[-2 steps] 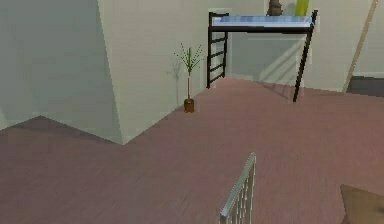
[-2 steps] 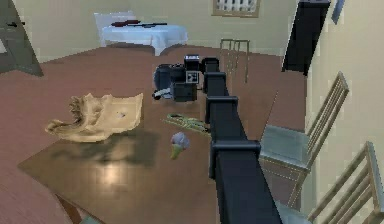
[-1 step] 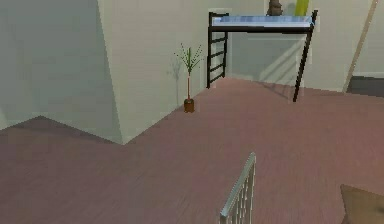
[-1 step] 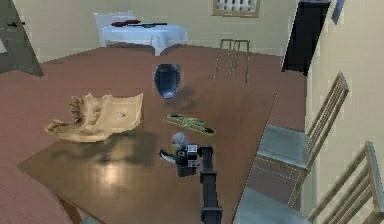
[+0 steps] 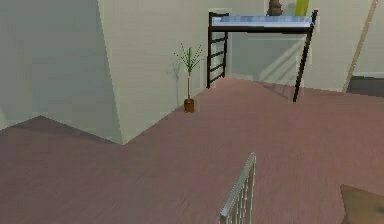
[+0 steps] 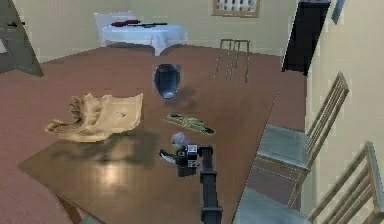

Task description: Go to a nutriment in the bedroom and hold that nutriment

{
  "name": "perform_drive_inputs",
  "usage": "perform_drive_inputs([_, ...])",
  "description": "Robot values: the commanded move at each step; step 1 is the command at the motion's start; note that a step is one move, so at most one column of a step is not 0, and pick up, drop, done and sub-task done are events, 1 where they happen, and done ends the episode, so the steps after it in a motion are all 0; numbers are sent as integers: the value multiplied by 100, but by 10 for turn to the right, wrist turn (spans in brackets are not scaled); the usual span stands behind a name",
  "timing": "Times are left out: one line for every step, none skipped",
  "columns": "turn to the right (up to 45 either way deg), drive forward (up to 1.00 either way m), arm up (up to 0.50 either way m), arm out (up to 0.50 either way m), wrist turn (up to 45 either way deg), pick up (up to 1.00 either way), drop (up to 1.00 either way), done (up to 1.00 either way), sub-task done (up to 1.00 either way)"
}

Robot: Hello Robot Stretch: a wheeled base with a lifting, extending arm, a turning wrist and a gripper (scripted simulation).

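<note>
Soft, even light is seen throughout; faint shadows are cast on the table (image 6: 245, 120), and the wall (image 5: 50, 60) at the forward view's left is shaded.

The brown wooden tabletop (image 6: 240, 115) is bare along its right side. A tan crumpled sheet (image 6: 95, 115) takes up the left, a dark rounded pot (image 6: 168, 80) the far middle. A flat olive strip (image 6: 190, 123) lies near the end effector (image 6: 170, 156). A grey slat-backed chair (image 6: 292, 150) stands just beside the right edge.
</note>
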Motion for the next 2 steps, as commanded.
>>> perform_drive_inputs([0,0,10,0,0,0,0,0,0])
perform_drive_inputs([0,0,0,0,0,0,0,100,0])
